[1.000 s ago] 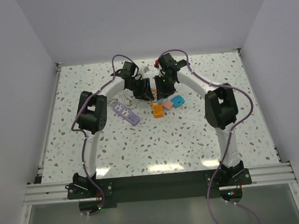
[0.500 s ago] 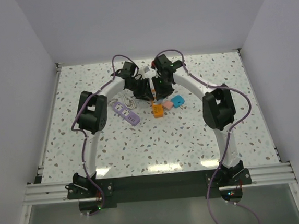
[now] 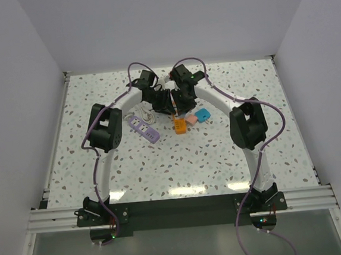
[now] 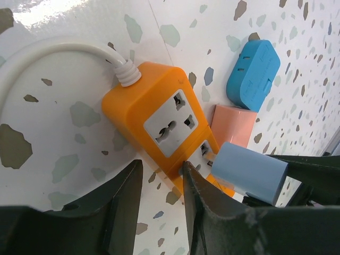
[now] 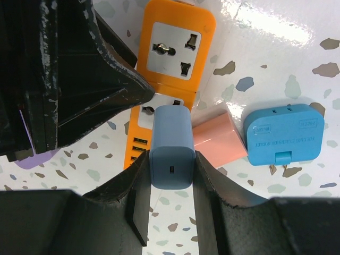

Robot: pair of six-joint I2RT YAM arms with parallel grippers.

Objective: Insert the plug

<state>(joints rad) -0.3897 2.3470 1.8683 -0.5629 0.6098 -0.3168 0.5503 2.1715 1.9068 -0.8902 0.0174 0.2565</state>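
An orange power strip (image 4: 154, 117) (image 5: 175, 37) (image 3: 180, 124) lies flat on the speckled table, its white cable (image 4: 48, 58) running off to the left. My right gripper (image 5: 171, 155) (image 3: 182, 107) is shut on a blue-grey plug (image 5: 171, 143) (image 4: 247, 170). The plug's front end sits at the strip's second socket; its prongs are mostly hidden. My left gripper (image 4: 162, 167) (image 3: 170, 106) stands open by a narrow gap. One of its fingertips (image 4: 186, 172) touches the strip's side edge, and table and a bit of the strip show between the fingers.
A pink adapter (image 5: 218, 138) (image 4: 234, 125) and a blue adapter (image 5: 281, 133) (image 4: 253, 74) lie just right of the strip. A purple power strip (image 3: 142, 127) lies to the left. Both wrists crowd together over the strip.
My right wrist has shifted a little left, closer to the left gripper. The left jaws have narrowed slightly.
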